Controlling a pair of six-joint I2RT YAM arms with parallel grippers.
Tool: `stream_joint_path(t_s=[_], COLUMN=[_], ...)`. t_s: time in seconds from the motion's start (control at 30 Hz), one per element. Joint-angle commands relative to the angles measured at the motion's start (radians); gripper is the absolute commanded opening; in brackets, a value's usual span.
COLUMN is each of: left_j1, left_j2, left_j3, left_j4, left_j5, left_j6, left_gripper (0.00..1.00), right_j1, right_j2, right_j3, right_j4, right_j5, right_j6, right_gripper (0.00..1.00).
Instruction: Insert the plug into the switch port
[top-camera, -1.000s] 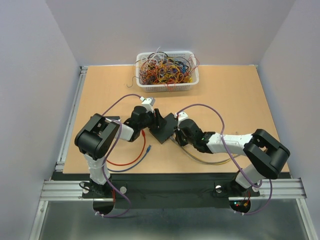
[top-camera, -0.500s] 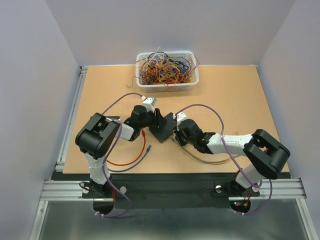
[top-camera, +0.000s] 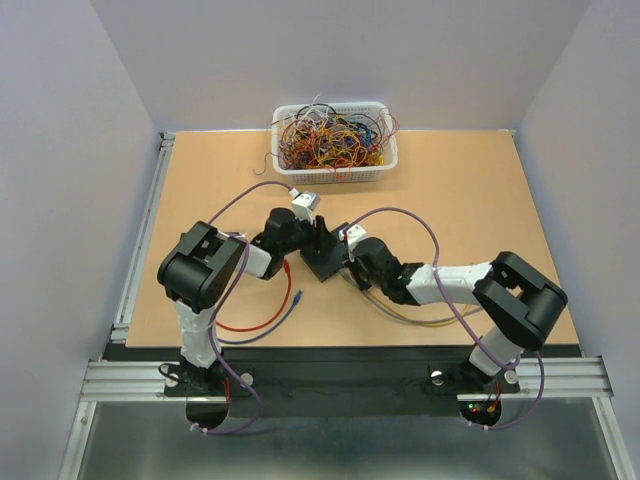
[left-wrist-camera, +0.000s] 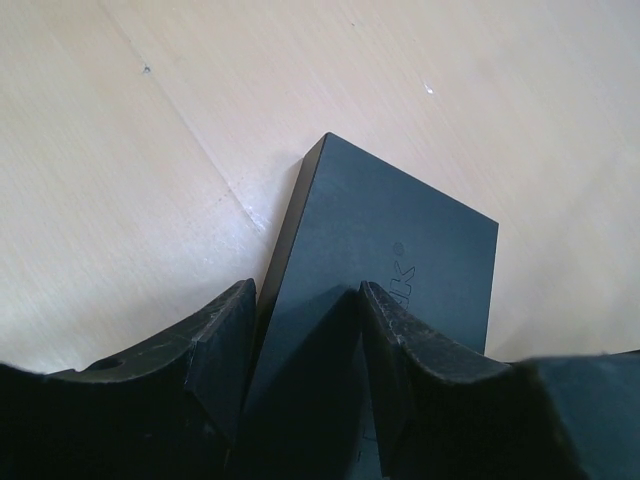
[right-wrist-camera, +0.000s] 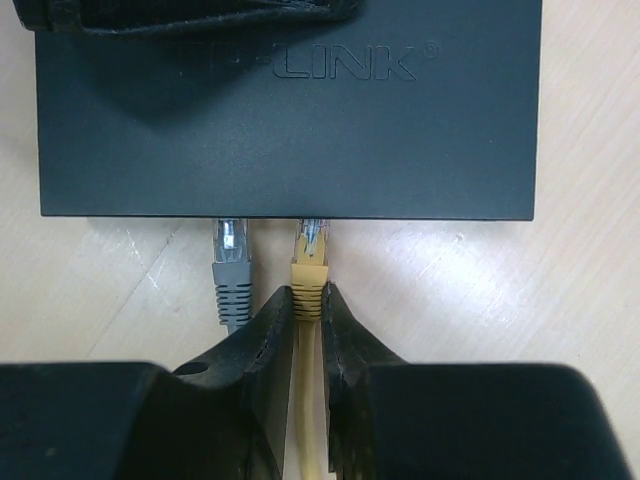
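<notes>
Tan tabletop inside pale grey walls, white basket of tangled wires at the middle of the far edge. Red and blue cables loop near the near-left corner.

The black switch lies about mid-table, a bit toward the near edge, about where it was a second ago.

Your left gripper has barely moved since then. Its jaws are clamped on the switch. In the wrist view, one finger sits at the box's side edge and the other rests over its top.

Your right arm has swung its elbow left, and the right gripper is closer to the box. It pinches the yellow cable just behind the yellow plug.

The plug's clear tip meets the switch port edge, beside a grey plug. You can't tell how deep it sits.
</notes>
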Motion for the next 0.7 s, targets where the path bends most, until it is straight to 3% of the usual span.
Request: stream_joint_path(t_s=[0.0,0.3,0.67], left_j1=[-0.075,-0.121,-0.216], left_j2=[0.037,0.011,0.023], left_j3=[-0.005,0.016,0.032], left_j4=[-0.083,-0.15,-0.213], left_j5=[0.113,0.071,0.054], left_j6=[0.012,0.065,0.078], left_gripper=[0.55,0.55,0.55], right_j1=[0.01,0.01,0.005], right_j2=[0.029,-0.043,0.094], right_j3=[0.058,0.122,0.317], right_j4=[0.2,0.251,0.354], right_j5=[-0.005,0.02,-0.051], right_j6=[-0.007,-0.046,-0.185], right_gripper=[0.0,0.0,0.0])
